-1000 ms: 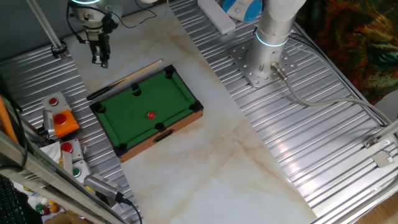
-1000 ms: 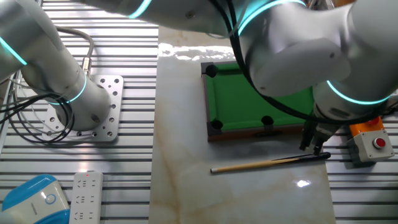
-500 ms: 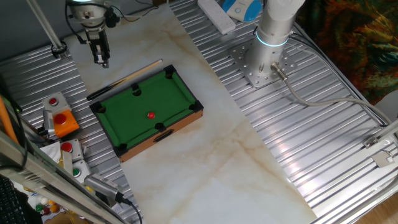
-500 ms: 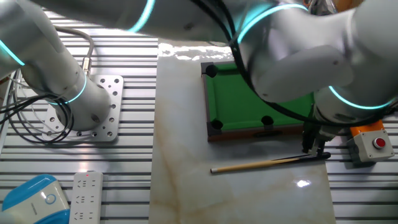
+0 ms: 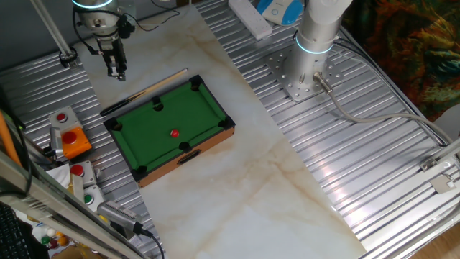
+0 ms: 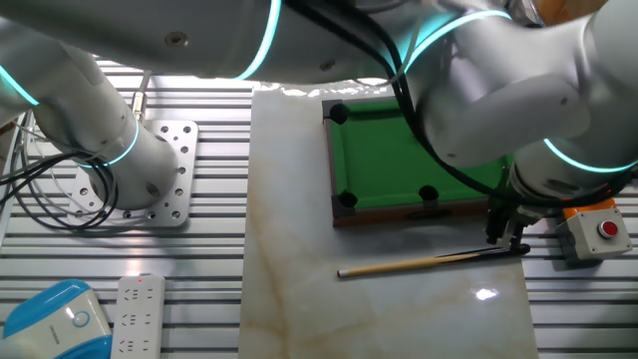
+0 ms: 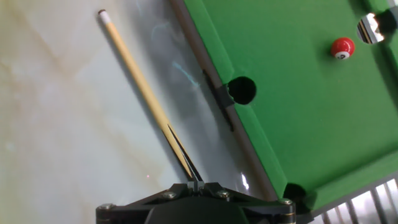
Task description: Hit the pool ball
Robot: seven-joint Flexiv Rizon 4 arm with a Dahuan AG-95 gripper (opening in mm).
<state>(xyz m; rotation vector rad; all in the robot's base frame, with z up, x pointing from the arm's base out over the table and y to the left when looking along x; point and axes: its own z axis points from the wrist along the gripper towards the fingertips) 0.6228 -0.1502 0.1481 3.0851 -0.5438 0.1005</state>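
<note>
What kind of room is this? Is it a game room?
More likely a robot lab than a game room. The pool table is only a toy on a marble top, a robot arm is bolted onto ribbed metal beside it, and button boxes and cables sit nearby.

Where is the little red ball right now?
The pool ball sits alone on the green felt of the toy pool table, near its middle. In the hand view it lies at upper right, across the rail from the cue stick.
</note>
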